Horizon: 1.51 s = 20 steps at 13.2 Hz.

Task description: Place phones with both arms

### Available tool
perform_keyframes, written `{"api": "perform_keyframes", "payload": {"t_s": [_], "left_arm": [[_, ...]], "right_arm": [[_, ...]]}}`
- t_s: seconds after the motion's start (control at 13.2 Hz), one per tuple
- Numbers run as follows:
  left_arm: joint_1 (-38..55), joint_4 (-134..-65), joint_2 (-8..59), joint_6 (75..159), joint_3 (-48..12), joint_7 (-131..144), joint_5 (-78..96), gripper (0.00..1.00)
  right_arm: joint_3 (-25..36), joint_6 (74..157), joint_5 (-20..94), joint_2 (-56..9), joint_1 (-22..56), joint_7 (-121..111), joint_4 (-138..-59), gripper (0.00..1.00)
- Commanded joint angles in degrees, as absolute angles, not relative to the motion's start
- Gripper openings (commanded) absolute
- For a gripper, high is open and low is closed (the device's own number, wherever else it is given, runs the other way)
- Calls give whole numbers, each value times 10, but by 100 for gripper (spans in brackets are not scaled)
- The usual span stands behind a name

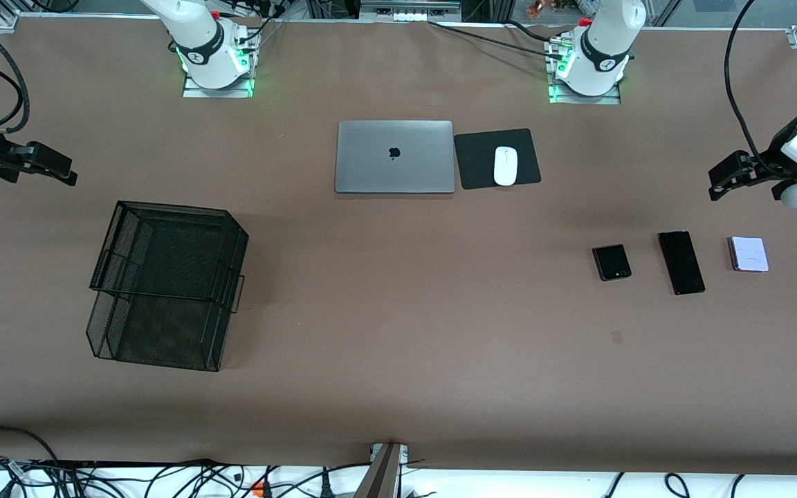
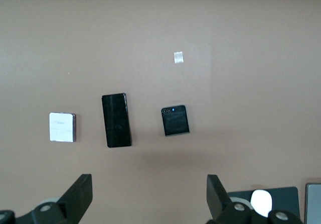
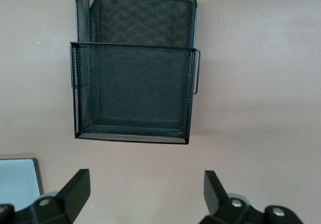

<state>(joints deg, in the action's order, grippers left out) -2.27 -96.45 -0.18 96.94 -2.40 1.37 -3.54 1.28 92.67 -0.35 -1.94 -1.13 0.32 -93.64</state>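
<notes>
We see three phones in a row: small black phone (image 1: 611, 262), long black phone (image 1: 681, 262), pale phone (image 1: 748, 254). At their ten o'clock sit the mouse (image 1: 505, 166) and laptop (image 1: 394, 156). The mesh tray (image 1: 163, 290) lies toward the right arm's end. The left gripper (image 1: 717, 185) and right gripper (image 1: 70, 176) hang up high, fingers wide apart and holding nothing.

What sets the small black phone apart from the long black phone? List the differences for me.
The small black phone is squarish and compact; the long black phone is a narrow slab that extends much farther. The small one shows camera rings and a tiny light near one edge; the long one looks plain and featureless. The small one lies more toward the right arm's end of the table. Both are black and lie flat on the table, apart.
</notes>
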Motion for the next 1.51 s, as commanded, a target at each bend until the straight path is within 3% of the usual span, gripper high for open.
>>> {"api": "perform_keyframes", "payload": {"t_s": [0.0, 0.53, 0.98, 1.28, 1.43], "left_arm": [[-23, -949, 3, 948, -20, 4, -7, 100], [-29, -883, 51, 928, -15, 8, -9, 100], [-27, -882, 59, 913, -20, 7, -1, 100], [-23, -892, 60, 851, -21, -2, 0, 100], [-24, -912, 91, 838, -22, -3, 0, 100]], "right_arm": [[15, 923, -4, -12, -10, 9, -940, 100], [15, 923, -5, -12, -10, 9, -940, 100], [15, 922, -5, -12, -10, 9, -940, 100], [15, 922, -5, -12, -10, 9, -941, 100], [15, 922, -5, -12, -10, 9, -941, 100]]}}
